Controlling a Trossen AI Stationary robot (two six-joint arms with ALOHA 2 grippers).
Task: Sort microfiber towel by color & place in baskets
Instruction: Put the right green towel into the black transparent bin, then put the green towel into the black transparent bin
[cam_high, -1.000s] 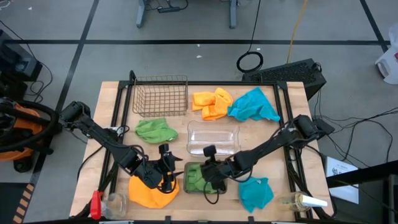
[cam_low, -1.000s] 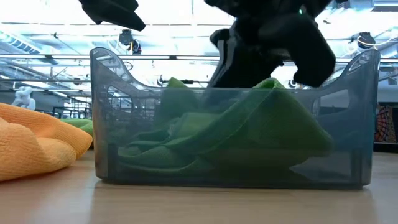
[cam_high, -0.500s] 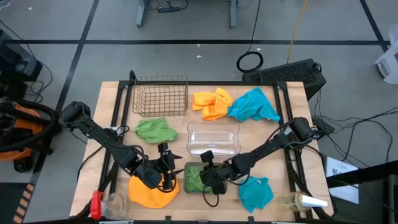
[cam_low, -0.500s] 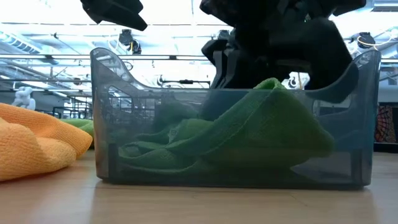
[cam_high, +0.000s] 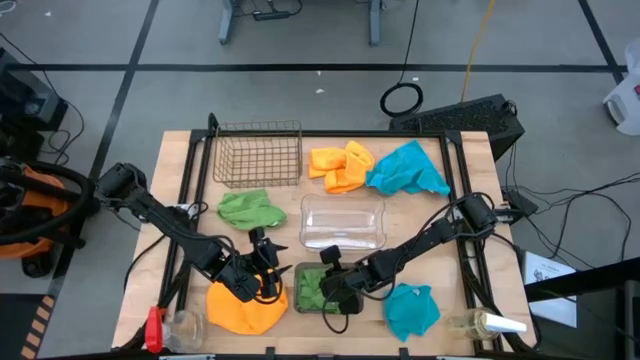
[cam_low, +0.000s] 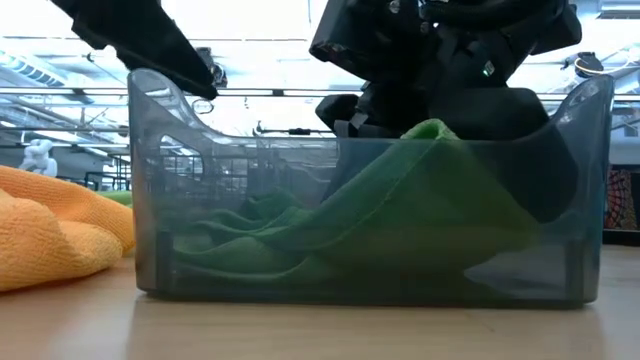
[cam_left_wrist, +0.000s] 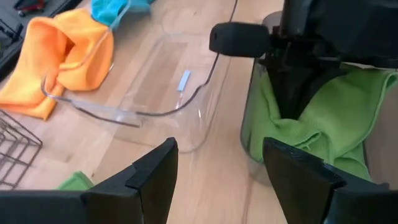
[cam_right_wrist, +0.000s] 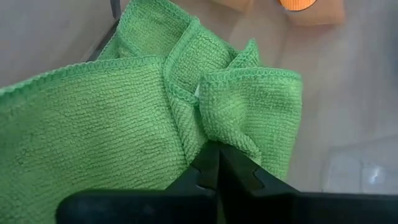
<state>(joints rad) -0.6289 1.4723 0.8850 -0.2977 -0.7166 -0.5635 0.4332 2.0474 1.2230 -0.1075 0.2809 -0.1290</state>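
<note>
A light green towel (cam_high: 312, 289) lies bunched in the grey tray (cam_low: 150, 200) near the table's front edge. My right gripper (cam_right_wrist: 211, 155) is inside the tray, shut on that towel. My left gripper (cam_left_wrist: 217, 180) hovers open just left of the tray, above an orange-yellow towel (cam_high: 243, 308) lying on the table. A second green towel (cam_high: 250, 210) lies left of the clear tray (cam_high: 343, 222). The other orange towel (cam_high: 340, 166) and a teal towel (cam_high: 405, 168) lie at the far side. A second teal towel (cam_high: 410, 308) lies right of the grey tray. The wire basket (cam_high: 258, 155) stands at far left. My right gripper pinches a fold of the green towel (cam_right_wrist: 230, 134) between its two fingertips, coming from above and slanting in from the table's right. The pinched fold is down inside the tray, well below the rim. The rest of the cloth lies slack in the tray.
A clear bottle (cam_high: 485, 322) lies at the front right corner. A clear cup (cam_high: 185, 325) and a red object (cam_high: 154, 328) sit at the front left. Black rails (cam_high: 190, 200) run along both table sides. Bare wood shows between the clear tray and the grey tray.
My right gripper has moved slightly toward the table's front and sunk deeper into the grey tray, still shut on the green towel. The towel's loose left part has settled lower. The grey tray has slid a little toward the left.
</note>
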